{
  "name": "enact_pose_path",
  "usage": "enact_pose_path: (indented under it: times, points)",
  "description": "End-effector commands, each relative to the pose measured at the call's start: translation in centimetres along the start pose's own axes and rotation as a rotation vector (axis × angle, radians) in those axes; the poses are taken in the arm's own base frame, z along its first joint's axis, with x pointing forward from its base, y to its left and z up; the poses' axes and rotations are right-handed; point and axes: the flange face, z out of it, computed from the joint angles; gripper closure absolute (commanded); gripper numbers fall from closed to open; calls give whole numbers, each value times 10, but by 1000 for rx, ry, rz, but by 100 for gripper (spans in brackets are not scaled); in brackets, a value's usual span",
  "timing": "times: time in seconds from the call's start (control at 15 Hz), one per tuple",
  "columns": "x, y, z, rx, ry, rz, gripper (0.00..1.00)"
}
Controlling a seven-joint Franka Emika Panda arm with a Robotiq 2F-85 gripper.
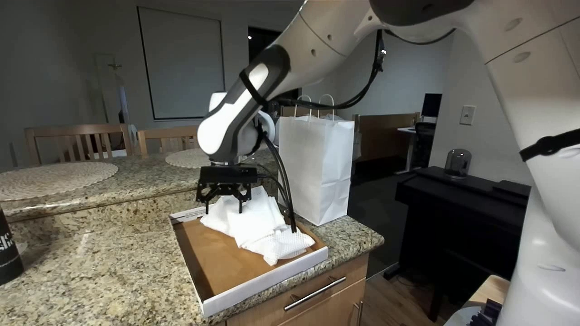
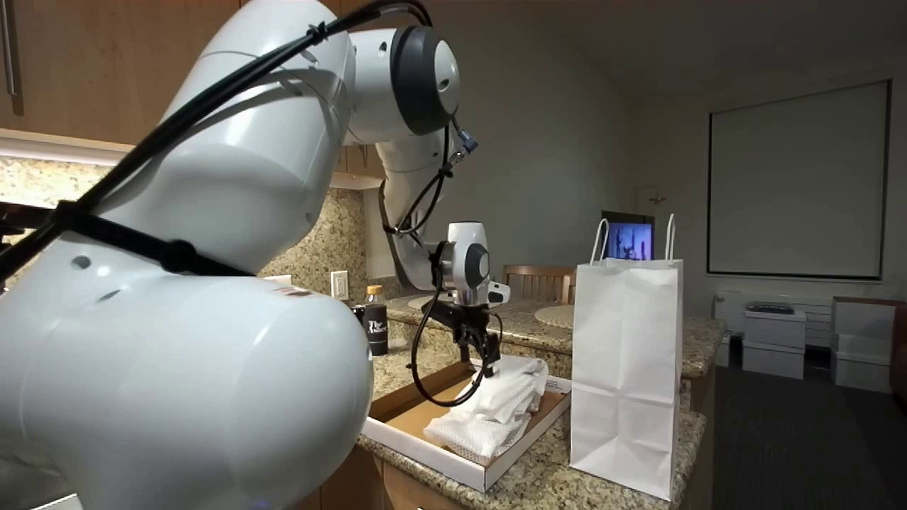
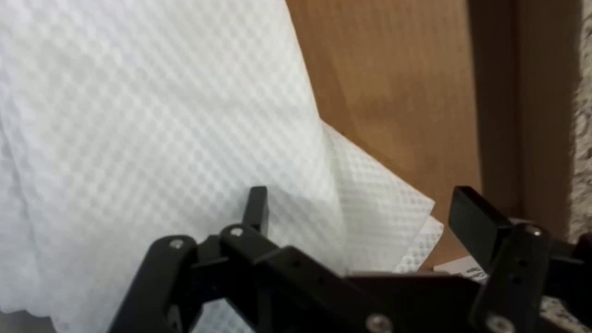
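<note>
White dimpled paper towels (image 1: 253, 222), exact no. unclear, in 1 shallow brown-lined white cardboard tray (image 1: 213, 265) on speckled granite counter (image 1: 99, 271). L to R: 1 black white-lettered bottle (image 1: 7, 253), 2 round woven placemats (image 1: 59, 178), 1 black two-fingered end effector (image 1: 224, 212) w/ jaws spread wide, nothing gripped, partly over towels; 1 white paper bag (image 1: 312, 172).

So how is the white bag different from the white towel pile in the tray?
The white bag stands upright on the counter, while the towel pile lies heaped in the shallow tray. The bag is clearly taller; the pile is low. The bag has flat, creased sides, while the pile is all loose folds with a dimpled texture. The gripper, jaws apart, is over the pile's edge, not the bag. Both are white.
</note>
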Motion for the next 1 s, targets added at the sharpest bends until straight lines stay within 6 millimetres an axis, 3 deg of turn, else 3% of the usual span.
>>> enact_pose_path:
  times: [0.0,0.47,0.53,0.67,0.93]
  points:
    - [8,11,13,-115,115,103,0]
    - [5,45,54,-489,72,202,0]
    - [3,46,54,-511,38,197,25]
    - [-1,45,51,-528,3,176,32]
    - [-3,40,42,-462,-62,149,59]
